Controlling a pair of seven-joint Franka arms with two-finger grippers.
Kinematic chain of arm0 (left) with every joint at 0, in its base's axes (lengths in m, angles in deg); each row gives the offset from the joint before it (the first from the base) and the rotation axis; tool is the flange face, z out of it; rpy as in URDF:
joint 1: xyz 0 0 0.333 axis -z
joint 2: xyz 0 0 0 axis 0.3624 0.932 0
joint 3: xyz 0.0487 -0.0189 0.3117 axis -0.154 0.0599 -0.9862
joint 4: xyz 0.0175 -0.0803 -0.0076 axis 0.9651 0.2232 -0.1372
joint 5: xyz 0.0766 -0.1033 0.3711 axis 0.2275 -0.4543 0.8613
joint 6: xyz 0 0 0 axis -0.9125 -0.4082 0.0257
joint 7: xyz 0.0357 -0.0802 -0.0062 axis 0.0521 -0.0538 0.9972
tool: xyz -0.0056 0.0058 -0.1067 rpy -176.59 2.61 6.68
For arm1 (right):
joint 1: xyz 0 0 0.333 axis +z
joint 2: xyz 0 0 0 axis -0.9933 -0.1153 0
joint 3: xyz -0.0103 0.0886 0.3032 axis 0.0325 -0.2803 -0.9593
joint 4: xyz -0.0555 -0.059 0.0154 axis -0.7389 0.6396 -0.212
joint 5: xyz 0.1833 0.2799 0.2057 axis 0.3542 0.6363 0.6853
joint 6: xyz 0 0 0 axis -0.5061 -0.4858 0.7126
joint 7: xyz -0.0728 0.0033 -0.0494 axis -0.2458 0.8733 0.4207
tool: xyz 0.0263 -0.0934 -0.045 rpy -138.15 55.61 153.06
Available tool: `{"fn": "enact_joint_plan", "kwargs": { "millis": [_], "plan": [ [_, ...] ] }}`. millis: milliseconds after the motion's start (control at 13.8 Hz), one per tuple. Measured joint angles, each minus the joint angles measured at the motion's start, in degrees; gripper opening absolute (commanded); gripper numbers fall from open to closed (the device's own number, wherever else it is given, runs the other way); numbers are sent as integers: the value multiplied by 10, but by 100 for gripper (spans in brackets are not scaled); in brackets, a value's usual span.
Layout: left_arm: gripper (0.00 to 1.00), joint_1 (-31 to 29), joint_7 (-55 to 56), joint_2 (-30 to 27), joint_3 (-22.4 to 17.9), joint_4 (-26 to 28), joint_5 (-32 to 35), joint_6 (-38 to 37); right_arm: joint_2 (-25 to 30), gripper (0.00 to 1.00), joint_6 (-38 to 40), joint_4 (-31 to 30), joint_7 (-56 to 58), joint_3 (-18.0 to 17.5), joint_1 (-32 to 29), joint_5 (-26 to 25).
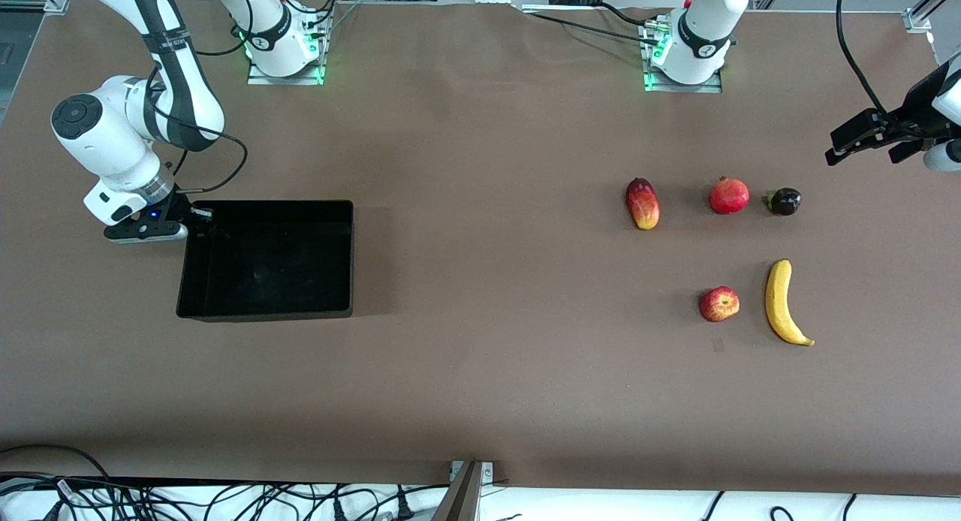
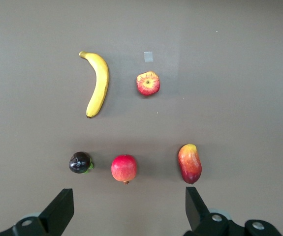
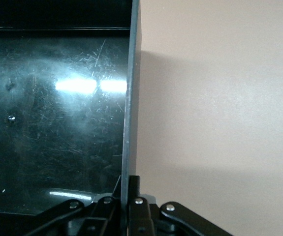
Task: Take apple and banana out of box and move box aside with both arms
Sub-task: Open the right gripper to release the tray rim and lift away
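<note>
The black box [image 1: 263, 309] lies at the right arm's end of the table. My right gripper [image 1: 197, 219] is shut on the box's side wall [image 3: 131, 98] at a corner, one finger inside and one outside [image 3: 130, 184]. The red apple [image 1: 719, 304] [image 2: 148, 83] and the yellow banana [image 1: 781, 302] [image 2: 98, 83] lie side by side toward the left arm's end. My left gripper [image 1: 832, 149] hangs open and empty over bare table at that end. In the left wrist view its fingers stand wide apart [image 2: 129, 209] with nothing between them.
Farther from the front camera than the apple and banana runs a row of three: a red-yellow mango [image 1: 643, 203] [image 2: 190, 163], a red pomegranate [image 1: 729, 196] [image 2: 124, 168] and a small dark purple fruit [image 1: 784, 201] [image 2: 80, 162]. Brown tabletop stretches between box and fruits.
</note>
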Motion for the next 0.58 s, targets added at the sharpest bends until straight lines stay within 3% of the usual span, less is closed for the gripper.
{"fn": "enact_joint_plan", "kwargs": {
  "millis": [72,434,579],
  "plan": [
    [100,0,0,0,0,-1,0,-1,0,98,0,0,1,0,0,0],
    [100,0,0,0,0,-1,0,-1,-1,100,13,13,4,0,0,0],
    [100,0,0,0,0,-1,0,-1,2,100,53,32,4,0,0,0]
  ]
}}
